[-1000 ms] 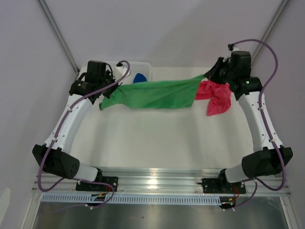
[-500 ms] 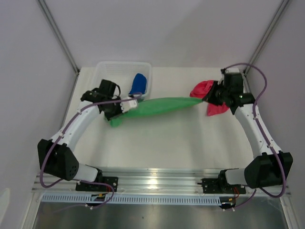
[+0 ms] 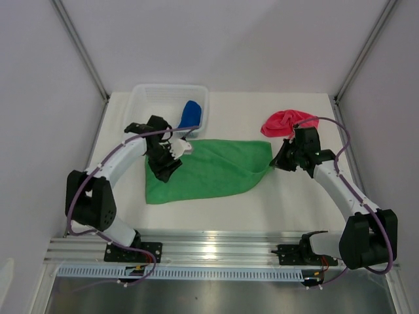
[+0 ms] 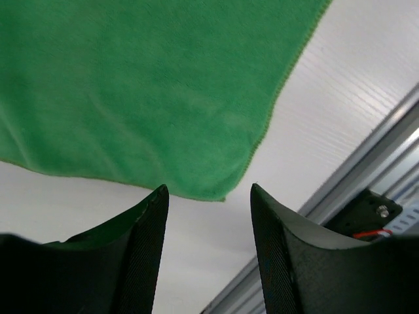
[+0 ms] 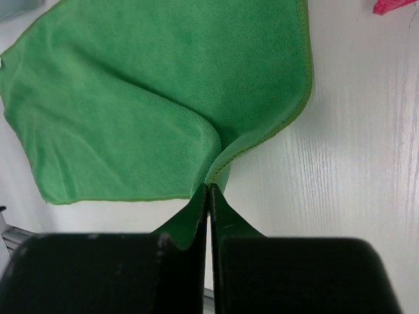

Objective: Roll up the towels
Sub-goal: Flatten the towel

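White bench [image 3: 216,216]: green towel [image 3: 209,171] laid out centre. Left claw [image 4: 209,193] spread above its 8 o'clock corner (nothing held); right claw [image 5: 208,190] pinching its 3 o'clock edge.

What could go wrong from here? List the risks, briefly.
1. The right gripper pinches the green towel at its edge, raising a fold; pulling away shut could drag and wrinkle the cloth.
2. The left gripper is open over the opposite side, so nothing anchors that side.
3. The pink towel lies bunched just behind the right gripper and might get snagged.
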`<state>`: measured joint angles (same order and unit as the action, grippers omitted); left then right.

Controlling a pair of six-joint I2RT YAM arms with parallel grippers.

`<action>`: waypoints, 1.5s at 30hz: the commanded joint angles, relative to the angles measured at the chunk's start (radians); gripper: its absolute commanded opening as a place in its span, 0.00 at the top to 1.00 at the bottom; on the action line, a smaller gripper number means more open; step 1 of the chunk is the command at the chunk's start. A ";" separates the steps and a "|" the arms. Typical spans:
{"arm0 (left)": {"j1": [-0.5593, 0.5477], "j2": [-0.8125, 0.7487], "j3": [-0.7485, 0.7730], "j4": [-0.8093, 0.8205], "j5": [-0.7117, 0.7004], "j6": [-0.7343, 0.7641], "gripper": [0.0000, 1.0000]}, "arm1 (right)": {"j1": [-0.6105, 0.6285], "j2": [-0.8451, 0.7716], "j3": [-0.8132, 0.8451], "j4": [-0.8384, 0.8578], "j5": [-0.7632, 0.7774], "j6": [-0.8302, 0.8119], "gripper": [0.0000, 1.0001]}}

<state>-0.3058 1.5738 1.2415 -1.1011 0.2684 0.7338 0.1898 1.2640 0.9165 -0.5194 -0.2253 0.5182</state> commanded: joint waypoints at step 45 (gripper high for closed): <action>0.077 -0.212 0.108 0.011 -0.115 0.036 0.99 | -0.235 -0.145 0.314 -0.280 -0.055 -0.129 1.00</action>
<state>-0.2401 1.3911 1.1595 -1.0069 0.0639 0.7982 0.0200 1.0523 1.0405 -0.8139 -0.2455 0.4339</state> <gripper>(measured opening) 0.012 0.008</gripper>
